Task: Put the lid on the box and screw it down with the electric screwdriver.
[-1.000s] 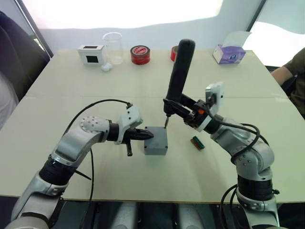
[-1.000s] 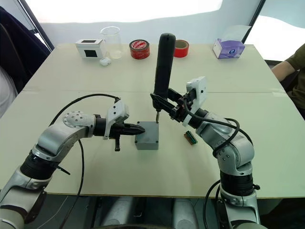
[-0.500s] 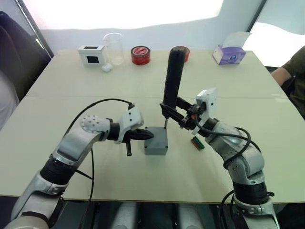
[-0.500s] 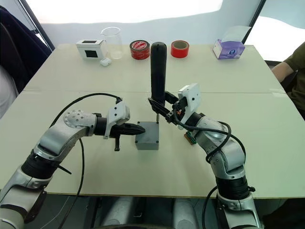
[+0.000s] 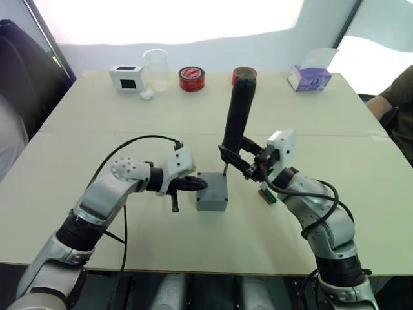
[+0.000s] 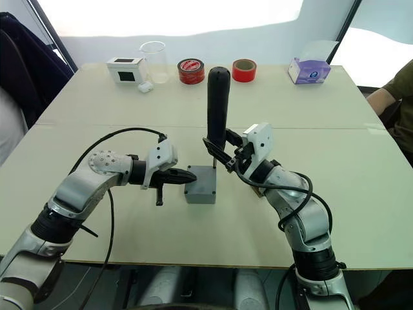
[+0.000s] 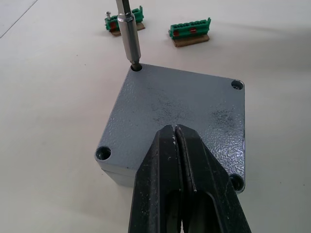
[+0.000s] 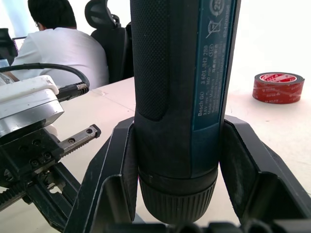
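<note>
Here the head views show the lid [image 5: 212, 186] seated on the box [image 5: 212, 201], the pair standing near the middle of the table [image 5: 97, 116]. The left gripper [image 5: 201, 184], fingers closed together on nothing, presses its tips on the lid's near-left part; I judge it is there to pin the box so it cannot turn or slide under the driver. The right gripper [image 5: 233, 159] is clamped on the lower barrel of the screwdriver [image 5: 235, 116], which stands nearly upright, leaning slightly, its thin bit coming down at the lid's far corner on the right arm's side. A green terminal block [image 5: 268, 194] lies just beside the right forearm; tape rolls [image 6: 191, 71], a beaker [image 6: 153, 62], a white box [image 6: 125, 69] and a tissue box [image 6: 308, 68] sit well apart along the far edge.

In the left wrist view the closed fingers [image 7: 165, 184] rest on the lid's grey top, and the bit [image 7: 129, 36] enters one corner hole, so a screw is probably being driven there. The other three corner holes are visible and untouched by the tool; whether they hold screws I cannot tell. Two green blocks [image 7: 190, 33] lie beyond the box.

In the right wrist view both black fingers [image 8: 116, 174] grip the screwdriver's barrel just above its collar, one on each side. A person [image 8: 60, 43] sits in the background.
</note>
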